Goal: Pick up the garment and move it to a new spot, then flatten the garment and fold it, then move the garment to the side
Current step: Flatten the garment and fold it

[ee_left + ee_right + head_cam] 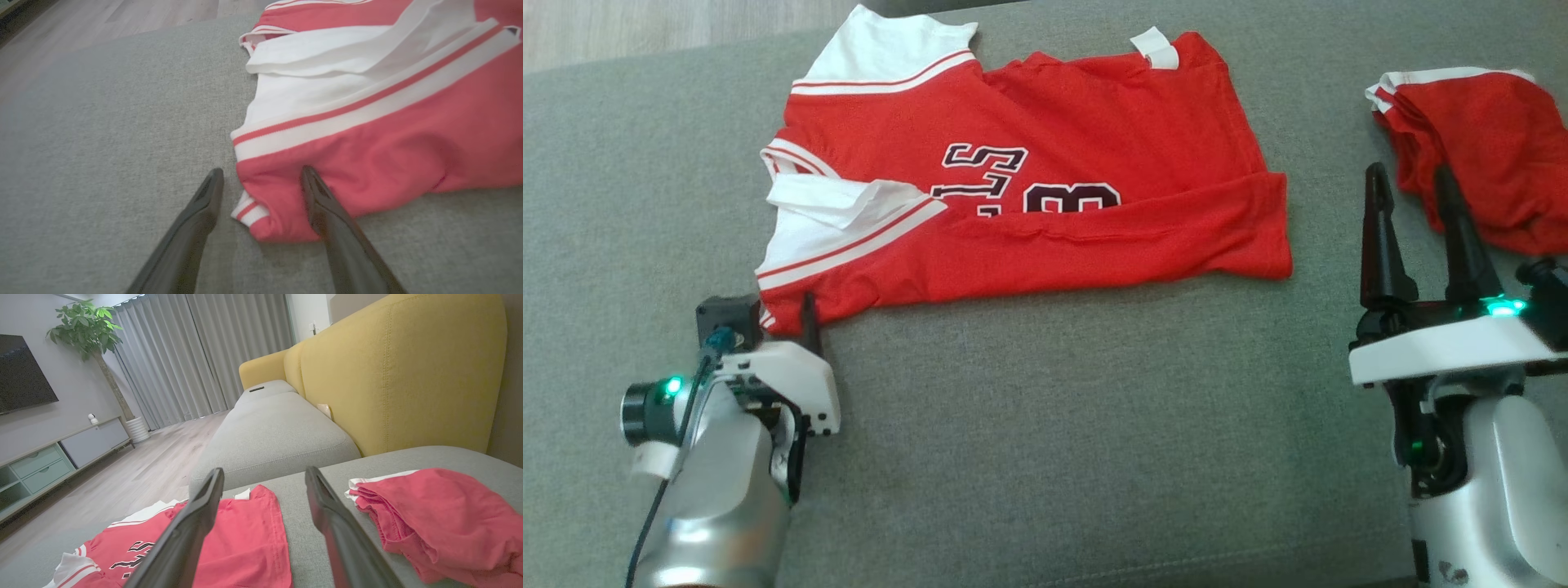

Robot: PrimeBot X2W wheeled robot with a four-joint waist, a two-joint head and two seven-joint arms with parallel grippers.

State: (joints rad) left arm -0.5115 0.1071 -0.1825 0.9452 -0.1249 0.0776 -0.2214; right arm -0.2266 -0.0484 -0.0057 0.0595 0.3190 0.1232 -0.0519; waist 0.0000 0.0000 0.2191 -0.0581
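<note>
1. Straddling the jersey's near-left corner: the left gripper (261,181) is holding its fingers (327,212) spread, one tip lying over the red fabric and the other over bare grey cushion (1045,425) just beside it. Nothing is being pinched.
2. Judgement: open jaws bracketing a corner like this are setting up a pinch, most likely for the next fold.
3. The jersey (1094,147) is lying mid-cushion and mostly flat. Its near long edge is already doubled over the dark numerals, and the white sleeves are pointing toward the robot's left.
4. The right gripper (1410,175) is hovering above the cushion with fingers parted, gripping nothing — probably placed there to take the jersey's right-hand corner.
5. A second red garment (1486,139) is sitting bunched at the far right, close behind the right gripper and well apart from the jersey — probably an earlier piece set aside.
6. A yellow backrest (388,375) is rising beyond the cushion.
</note>
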